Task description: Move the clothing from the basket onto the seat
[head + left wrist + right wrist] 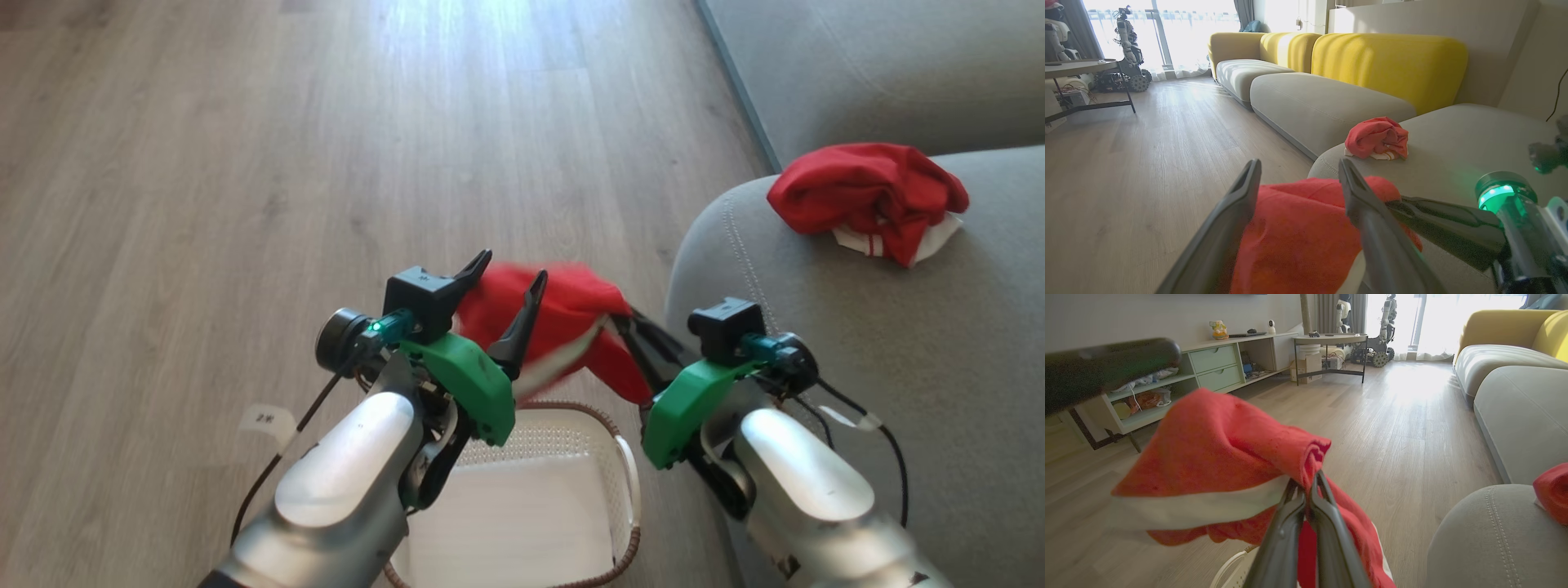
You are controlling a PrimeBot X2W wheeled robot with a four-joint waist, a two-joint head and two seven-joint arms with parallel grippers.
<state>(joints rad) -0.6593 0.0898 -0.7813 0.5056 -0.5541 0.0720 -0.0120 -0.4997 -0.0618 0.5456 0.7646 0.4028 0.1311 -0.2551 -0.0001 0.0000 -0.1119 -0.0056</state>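
Observation:
One red garment [571, 306] with a white stripe hangs above the basket, and my right gripper [624, 322] is shut on its edge; the pinch is plain in the right wrist view [1306, 484]. My left gripper [513, 265] stands open just left of that cloth, holding nothing, with the fabric [1298, 232] behind its spread fingers. The second red garment [869, 196] lies crumpled on the grey seat [857, 343], away from both grippers. Below my arms, the cream-white basket [629, 465] with a brown rim holds no clothing.
Wooden floor [245, 163] spreads ahead and to the left. More grey cushions [1323, 102] with yellow backrests line the right side. A low shelf unit [1208, 367], a round table [1331, 339] and other robots stand far off near the window.

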